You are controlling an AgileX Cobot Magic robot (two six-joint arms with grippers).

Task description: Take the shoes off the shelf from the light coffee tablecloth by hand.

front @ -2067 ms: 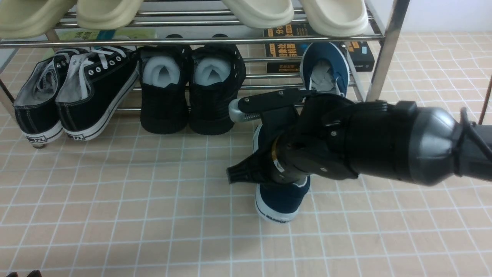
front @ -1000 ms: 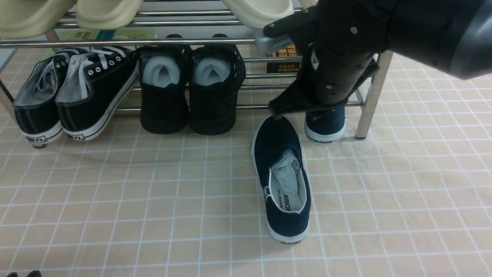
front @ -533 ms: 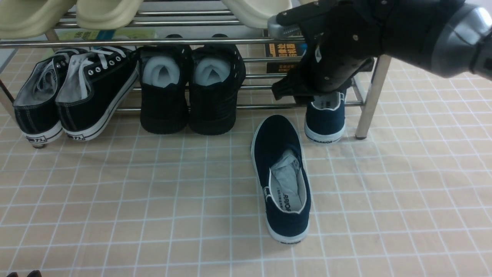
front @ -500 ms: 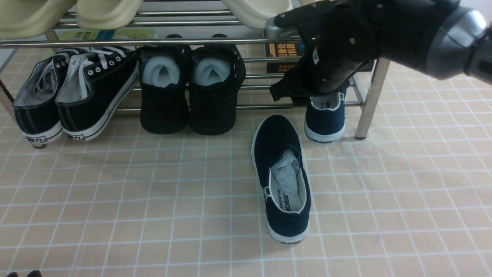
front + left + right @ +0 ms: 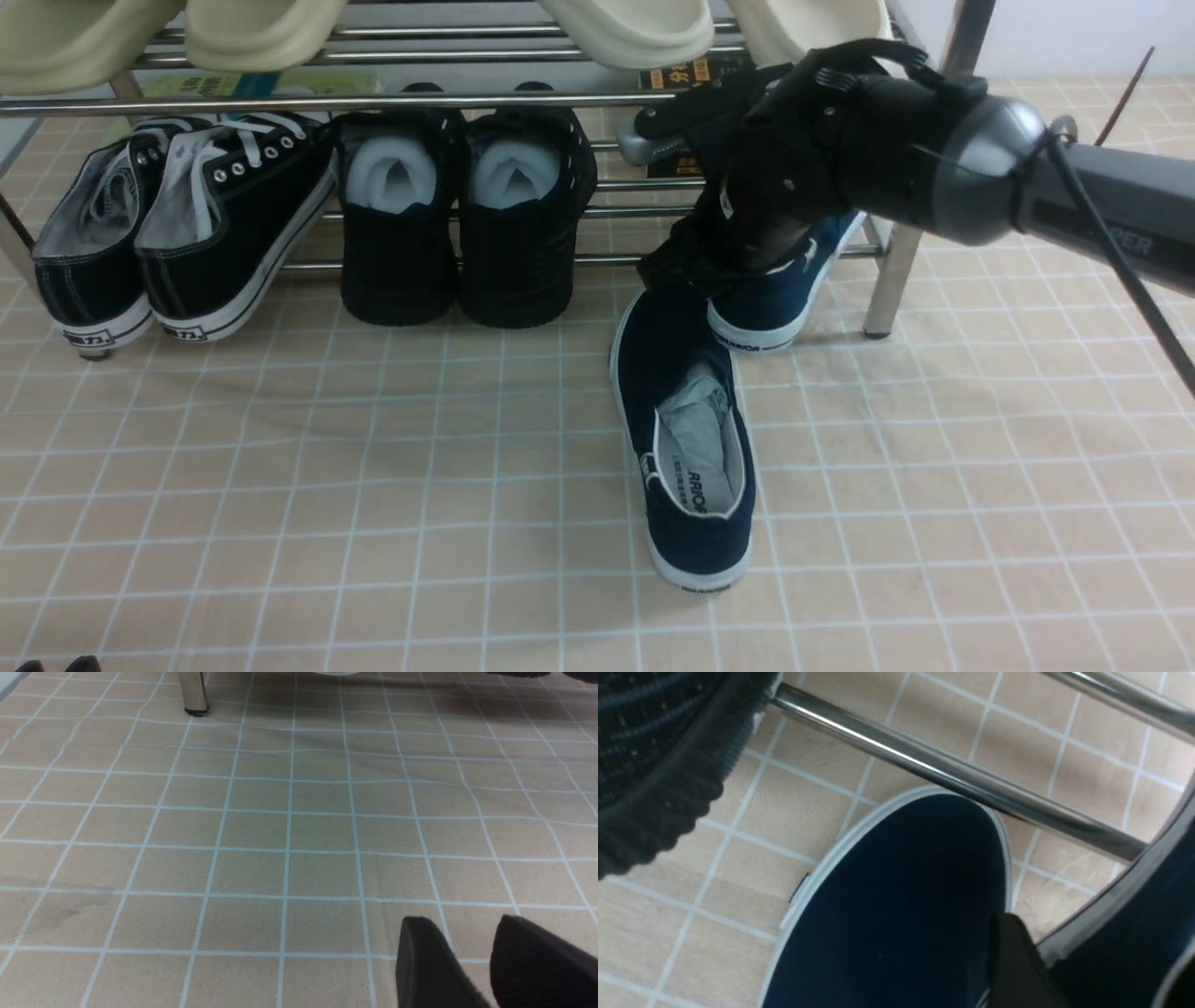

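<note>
Shelf [image 5: 892,280]: chrome tubes standing on the light coffee tablecloth [image 5: 373,485], with two tiers in sight from where I stand.
Upper tier: holds cream slides [image 5: 625,33], their ends hanging over the front rail.
Lower tier, left: a pair of black lace-up sneakers [image 5: 233,233] with white laces leans on the rails, heels down on the cloth.
Lower tier, middle: a pair of all-black shoes [image 5: 518,252], each stuffed with white paper, heels on the cloth.
Lower tier, right end: the second navy slip-on [image 5: 770,299] lies tilted. Its toe is up by the rails near the right leg. Its white-soled heel is swung out, just beside the toe of its mate.
First navy slip-on [image 5: 686,439]: off the shelf, flat on the cloth in front of the right end, toe toward the rails. Inside it is a grey insole with dark lettering.
Right claw [image 5: 719,266]: reaches in from the right, down onto the second navy slip-on. The wrist view shows one black finger [image 5: 1013,961] against the outside of that shoe, the other mostly out of frame. The jaws are closing on the shoe's side wall, set fairly wide.
Left claw [image 5: 460,924]: low over bare cloth at the near left, well apart from the shoes. Its fingers stand a little apart with nothing between them.
</note>
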